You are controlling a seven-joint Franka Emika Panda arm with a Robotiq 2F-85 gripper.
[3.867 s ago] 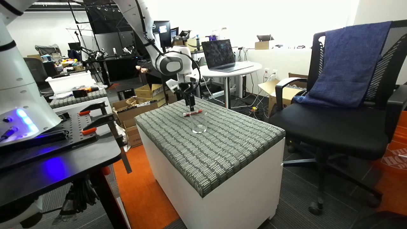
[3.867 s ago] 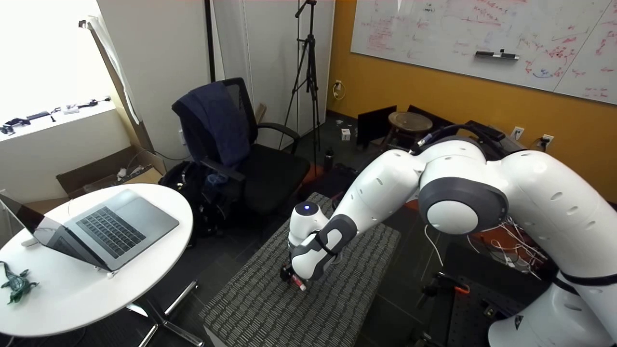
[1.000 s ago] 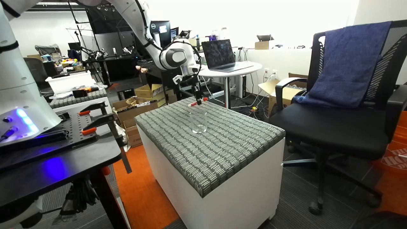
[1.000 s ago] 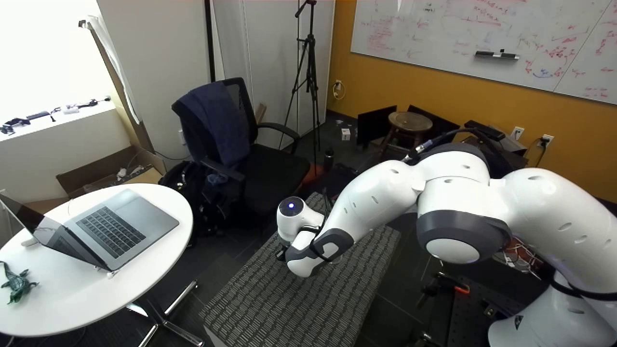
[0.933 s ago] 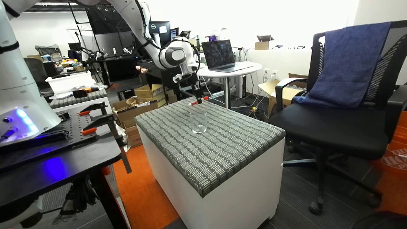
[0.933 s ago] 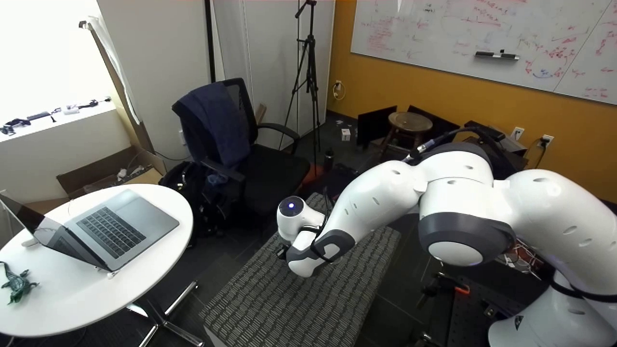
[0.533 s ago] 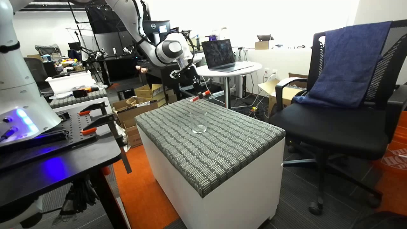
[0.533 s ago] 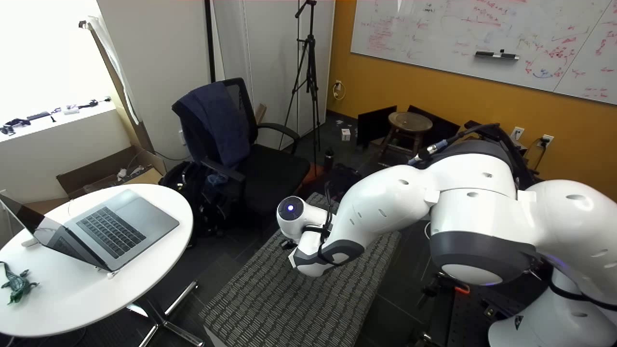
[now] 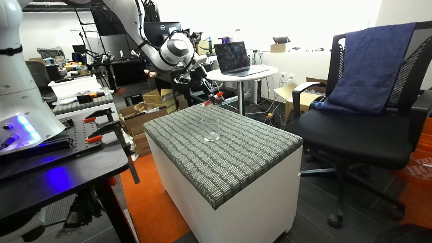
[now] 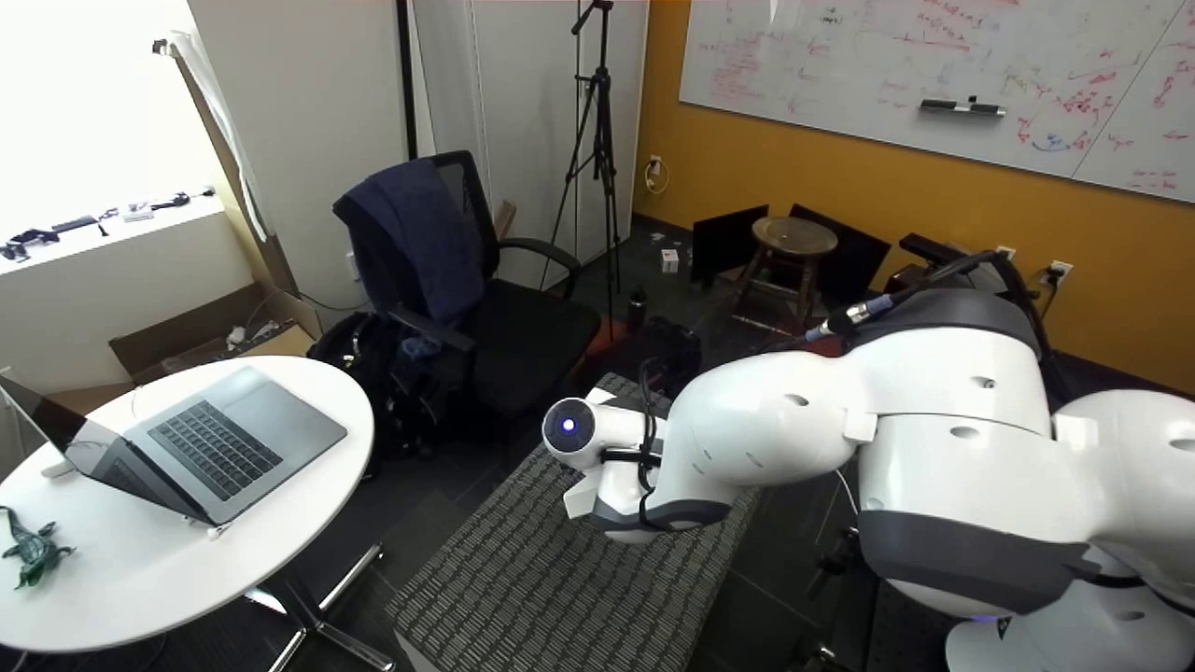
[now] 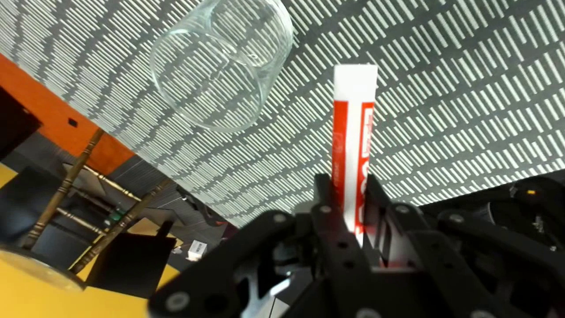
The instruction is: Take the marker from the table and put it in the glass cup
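Note:
The red-and-white marker [image 11: 352, 132] sits between the fingers of my gripper [image 11: 348, 183], which is shut on it. Its white end points away from the fingers in the wrist view. In an exterior view the marker [image 9: 219, 94] hangs slanted above the far part of the table [image 9: 236, 152], red-orange end higher, and the gripper [image 9: 212, 98] is tilted. The clear glass cup [image 9: 211, 137] stands upright on the woven top, nearer that camera than the marker. In the wrist view the glass cup [image 11: 274, 66] lies left of the marker, apart from it. My arm hides gripper, marker and cup in an exterior view.
A round white table [image 10: 308, 401] with a laptop [image 10: 243, 443] stands beside the table. A black chair [image 9: 351, 135] draped with a blue cloth is near one end. Clamps [image 9: 104, 130] stick out from the black bench under my arm's base. Cardboard boxes lie behind.
The marker has risen from low over the table top. Over the last second the gripper has tilted, so the marker slants more steeply, and the arm has swung with it. The cup has stayed put.

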